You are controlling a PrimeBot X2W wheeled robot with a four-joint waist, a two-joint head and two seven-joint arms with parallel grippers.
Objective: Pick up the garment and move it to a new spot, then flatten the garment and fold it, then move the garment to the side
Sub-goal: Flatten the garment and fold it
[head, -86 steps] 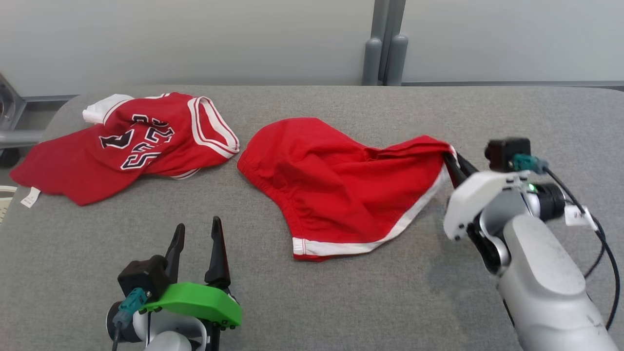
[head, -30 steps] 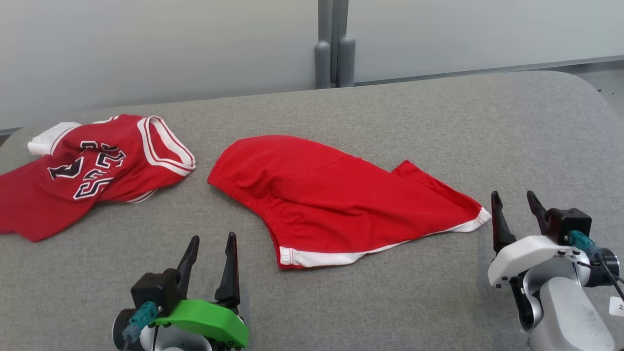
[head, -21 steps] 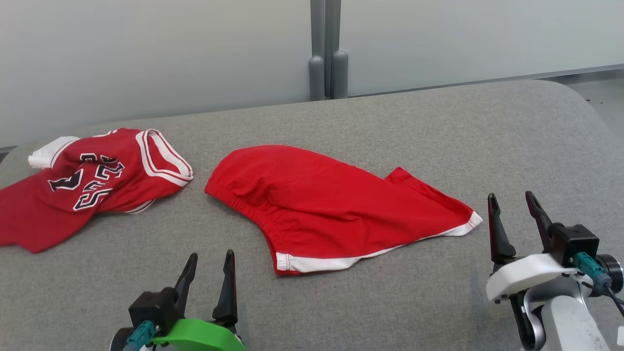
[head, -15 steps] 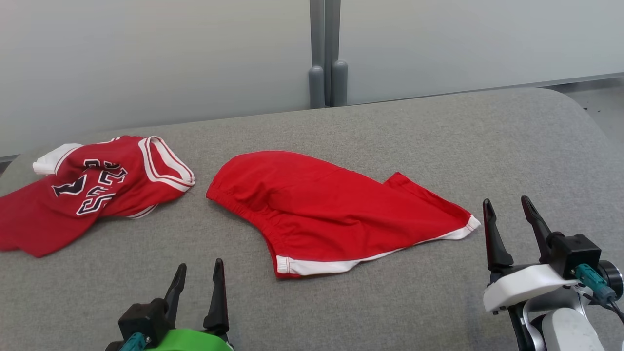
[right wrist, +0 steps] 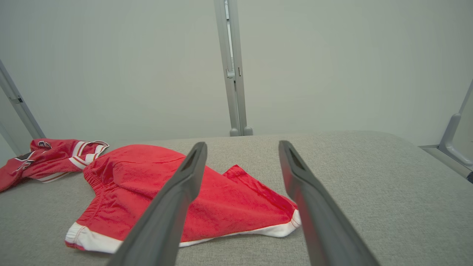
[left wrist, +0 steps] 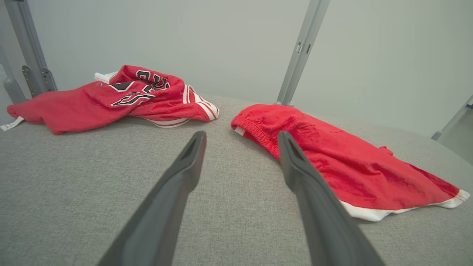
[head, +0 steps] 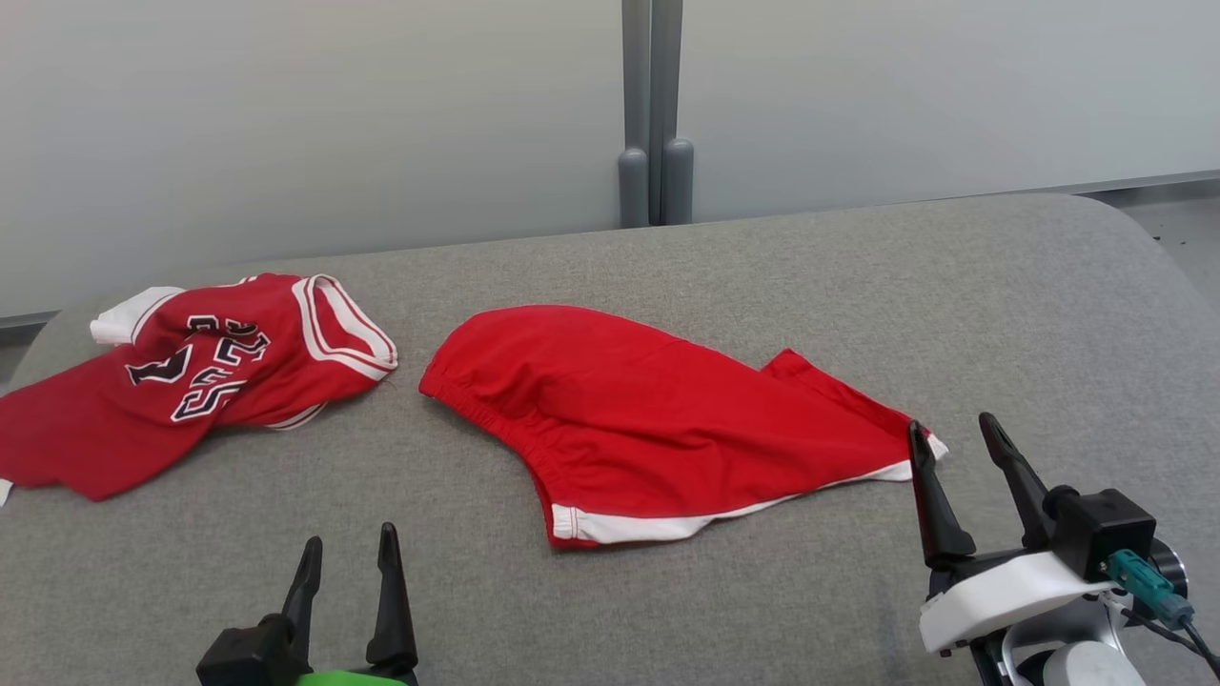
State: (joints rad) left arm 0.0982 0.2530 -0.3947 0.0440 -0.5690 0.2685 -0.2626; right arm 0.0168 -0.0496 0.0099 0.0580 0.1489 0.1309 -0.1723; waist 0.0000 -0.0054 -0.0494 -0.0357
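Red shorts with a white hem [head: 658,429] [left wrist: 332,166] [right wrist: 155,184] lie crumpled and partly folded over on the grey padded table [head: 762,257], near its middle. My right gripper [head: 953,438] [right wrist: 242,147] is open and empty, just off the shorts' right corner and not touching the cloth. At the bottom left my left gripper [head: 345,541] [left wrist: 240,136] stands open and empty, short of the shorts' elastic waistband [head: 496,419].
A red jersey with white trim and dark lettering [head: 200,372] [left wrist: 122,96] [right wrist: 48,157] lies bunched at the table's left end. A grey post [head: 653,114] stands against the pale wall behind. The table's right side is bare fabric, with a rounded corner [head: 1134,229].
The right gripper let go of the shorts' right corner, which now lies on the table, and drew back and up, open. The head camera shifted and tilted, so the left gripper now shows nearer the view's bottom edge.
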